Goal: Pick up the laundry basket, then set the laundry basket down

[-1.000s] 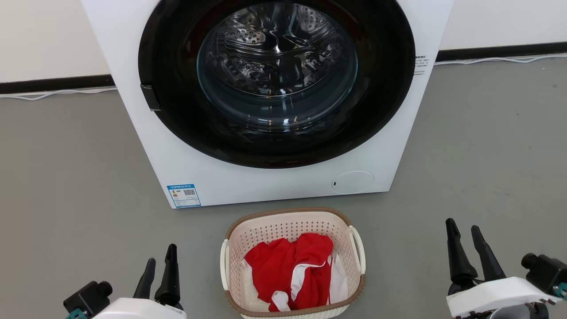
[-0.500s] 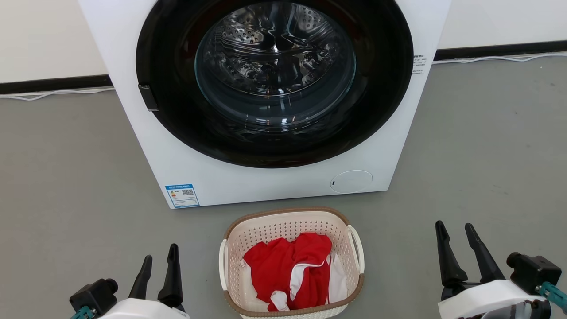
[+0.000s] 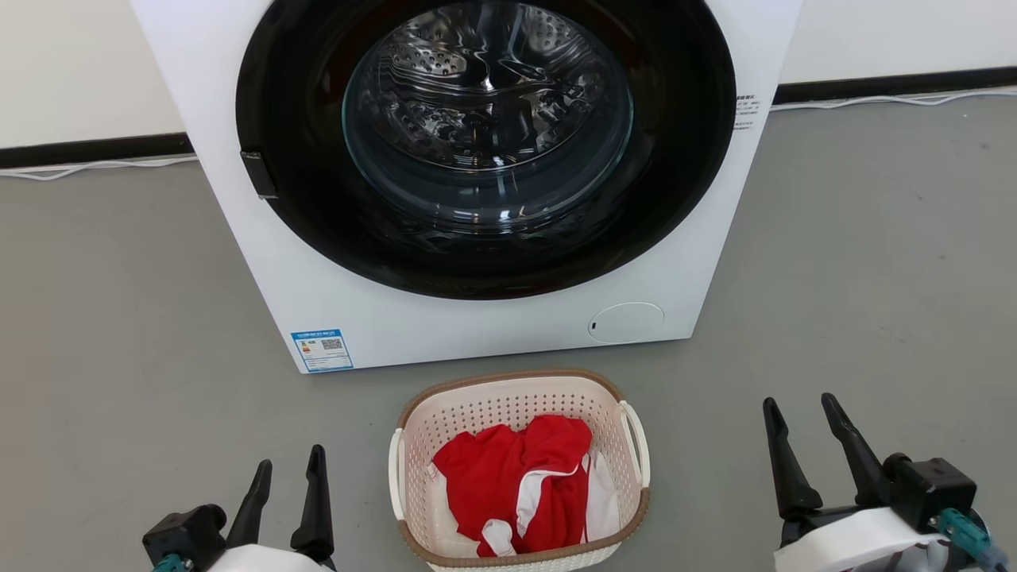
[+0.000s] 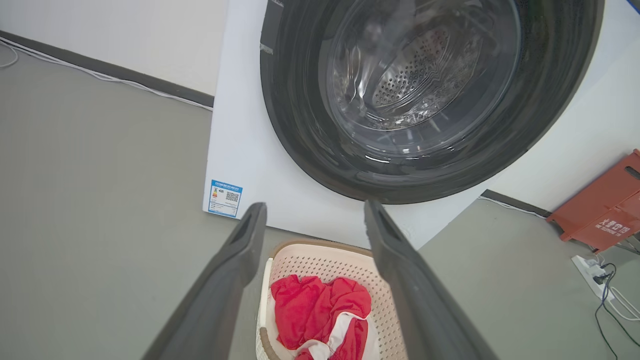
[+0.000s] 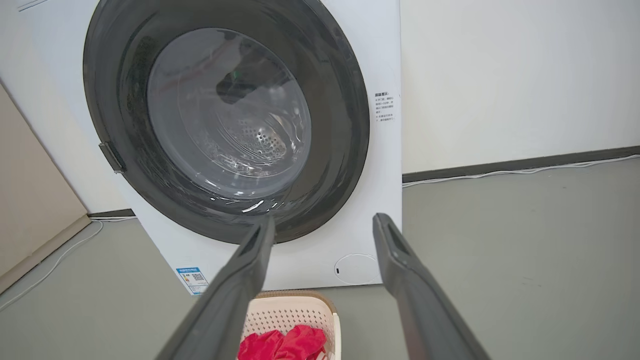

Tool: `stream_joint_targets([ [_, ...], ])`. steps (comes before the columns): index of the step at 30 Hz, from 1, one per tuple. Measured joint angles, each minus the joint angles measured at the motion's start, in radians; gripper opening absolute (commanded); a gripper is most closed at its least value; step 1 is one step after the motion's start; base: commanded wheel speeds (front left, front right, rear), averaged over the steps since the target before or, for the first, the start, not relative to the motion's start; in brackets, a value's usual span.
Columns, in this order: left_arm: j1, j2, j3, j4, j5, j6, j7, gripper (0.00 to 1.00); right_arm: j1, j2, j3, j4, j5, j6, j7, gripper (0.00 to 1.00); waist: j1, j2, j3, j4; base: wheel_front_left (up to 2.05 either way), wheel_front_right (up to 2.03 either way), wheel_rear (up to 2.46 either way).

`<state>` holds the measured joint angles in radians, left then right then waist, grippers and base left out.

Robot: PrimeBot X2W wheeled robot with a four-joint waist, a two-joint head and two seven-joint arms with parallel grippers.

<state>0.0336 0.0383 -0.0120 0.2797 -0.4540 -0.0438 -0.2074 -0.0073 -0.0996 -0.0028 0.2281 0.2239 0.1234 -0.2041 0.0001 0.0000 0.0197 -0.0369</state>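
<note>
Sitting on the grey floor [image 3: 119,318] before the white front-loading washing machine [image 3: 477,334], the cream perforated plastic laundry basket [image 3: 508,405] lies between the grippers, long side toward the machine. The left gripper [image 3: 290,459] stands nearer than the right gripper [image 3: 798,401]; both jaws wide open, empty.

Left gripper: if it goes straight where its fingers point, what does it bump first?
Probably the washing machine, low on its front. The open left gripper seems aimed above the laundry basket, though depth is unclear.
</note>
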Motion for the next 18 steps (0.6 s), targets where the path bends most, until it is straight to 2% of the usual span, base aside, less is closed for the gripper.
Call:
stream_joint_targets([
  [14,0.0,0.002,-0.015,-0.002,0.149,0.015,-0.041,1.0,-0.015,-0.003,0.008,-0.012,-0.18,0.0,-0.038,1.0,0.0,0.0,0.009,-0.003,0.0,0.0,0.0],
  [18,0.0,0.002,-0.018,-0.002,0.158,0.017,-0.044,1.0,-0.018,-0.004,0.009,-0.016,-0.199,0.001,-0.045,1.0,0.0,0.0,0.013,-0.002,0.0,0.0,0.0],
])
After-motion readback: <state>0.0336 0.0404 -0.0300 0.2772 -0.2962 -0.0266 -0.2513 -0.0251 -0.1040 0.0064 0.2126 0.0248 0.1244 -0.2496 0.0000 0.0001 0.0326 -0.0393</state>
